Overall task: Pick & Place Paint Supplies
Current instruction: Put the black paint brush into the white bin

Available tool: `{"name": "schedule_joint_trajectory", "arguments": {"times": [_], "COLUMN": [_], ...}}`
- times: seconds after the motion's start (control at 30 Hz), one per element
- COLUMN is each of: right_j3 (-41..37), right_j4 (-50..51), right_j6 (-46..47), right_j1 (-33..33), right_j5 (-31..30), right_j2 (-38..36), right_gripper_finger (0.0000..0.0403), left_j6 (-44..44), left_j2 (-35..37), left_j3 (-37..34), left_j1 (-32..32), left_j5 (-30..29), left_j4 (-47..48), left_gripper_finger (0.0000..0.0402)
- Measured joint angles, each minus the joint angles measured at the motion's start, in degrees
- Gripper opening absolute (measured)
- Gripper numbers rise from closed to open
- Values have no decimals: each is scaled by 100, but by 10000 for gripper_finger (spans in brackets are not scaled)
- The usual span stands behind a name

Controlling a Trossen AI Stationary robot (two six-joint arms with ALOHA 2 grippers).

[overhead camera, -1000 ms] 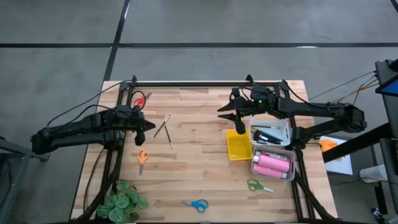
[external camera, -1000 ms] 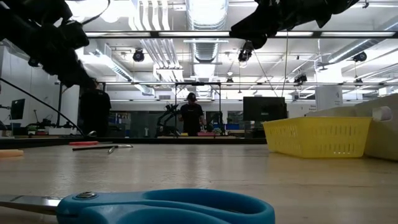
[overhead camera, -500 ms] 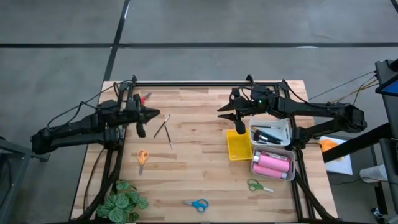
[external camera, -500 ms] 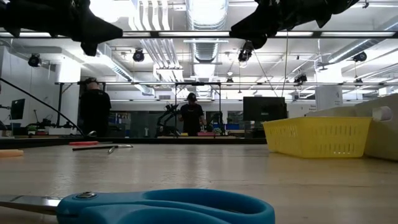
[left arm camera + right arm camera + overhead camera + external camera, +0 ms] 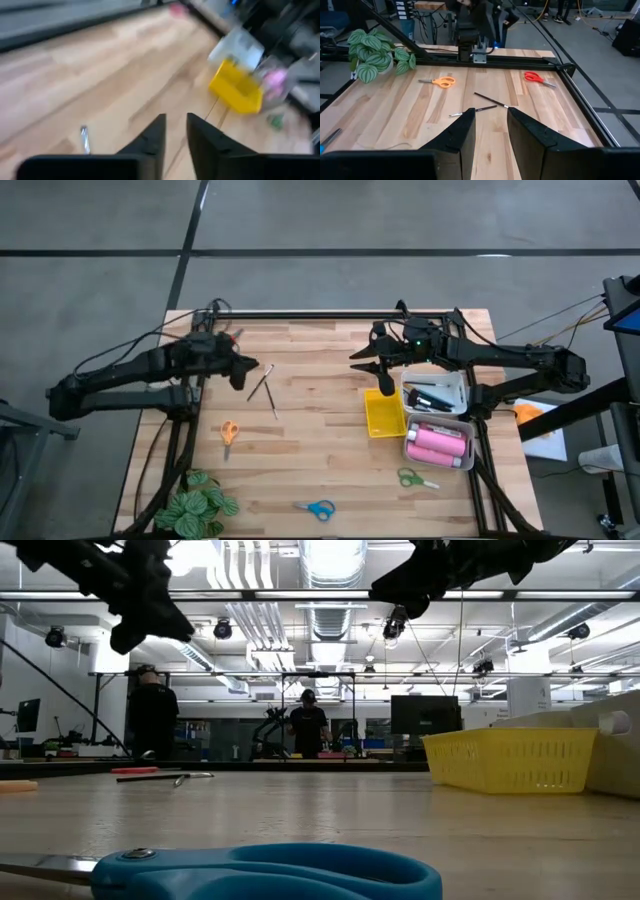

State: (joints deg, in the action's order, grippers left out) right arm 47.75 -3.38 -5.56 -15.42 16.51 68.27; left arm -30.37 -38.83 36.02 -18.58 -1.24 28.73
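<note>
Left gripper (image 5: 245, 372) is being held above the table (image 5: 320, 435), up near the back left part and just beside the two thin brushes (image 5: 265, 387), which are lying crossed on the wood. Its fingers are being shown only a little apart in the left wrist view, and nothing is being gripped between them. Red scissors (image 5: 233, 336) are being partly hidden behind that arm near the back rail, though they're seen fine from the right wrist view.

Right gripper (image 5: 385, 388) is being held up off the table over the back edge of the yellow tray (image 5: 385, 420), fingers parted with nothing being clamped.

Rest of the supplies, for anyone wondering:
- orange scissors (image 5: 228, 432) are lying out on the left side of the wood, in front of the left gripper
- blue scissors (image 5: 318, 508) are lying at the front edge, right up against the low camera
- green scissors (image 5: 412, 478) are lying just in front of the white tray (image 5: 468, 442), where the pink bottles (image 5: 438, 444) are being stored on their sides
- some long dark things are sitting in the other white tray (image 5: 460, 383) behind it

Plant (image 5: 200, 505) is sitting at the front left corner.
</note>
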Motion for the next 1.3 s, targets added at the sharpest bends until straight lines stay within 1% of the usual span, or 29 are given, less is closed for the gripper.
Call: {"name": "schedule_joint_trajectory", "arguments": {"times": [0.1,0.23,0.3,0.4,0.6,1.1,1.2,1.3], "right_j3": [1,2,1,0,2,2,2,0], "right_j4": [0,1,2,2,4,4,4,4], "right_j6": [-2,-2,-1,0,-1,-2,-2,-2], "right_j1": [0,2,2,2,2,2,2,2], "right_j5": [-1,0,0,0,0,0,0,0], "right_j2": [0,0,0,0,0,0,0,0], "right_gripper_finger": [112,112,112,112,112,112,112,112], "left_j6": [125,579,619,490,2,21,40,52], "left_j2": [-489,-1169,-1492,-1966,-2781,-4531,-4788,-5027], "left_j3": [300,628,774,895,862,857,853,853], "left_j1": [-22,-32,-37,-66,-124,-139,-139,-139], "left_j5": [37,118,143,121,119,59,56,-13], "left_j4": [314,813,1083,1520,1948,1835,1718,1627], "left_gripper_finger": [135,199,221,238,244,243,238,222]}}
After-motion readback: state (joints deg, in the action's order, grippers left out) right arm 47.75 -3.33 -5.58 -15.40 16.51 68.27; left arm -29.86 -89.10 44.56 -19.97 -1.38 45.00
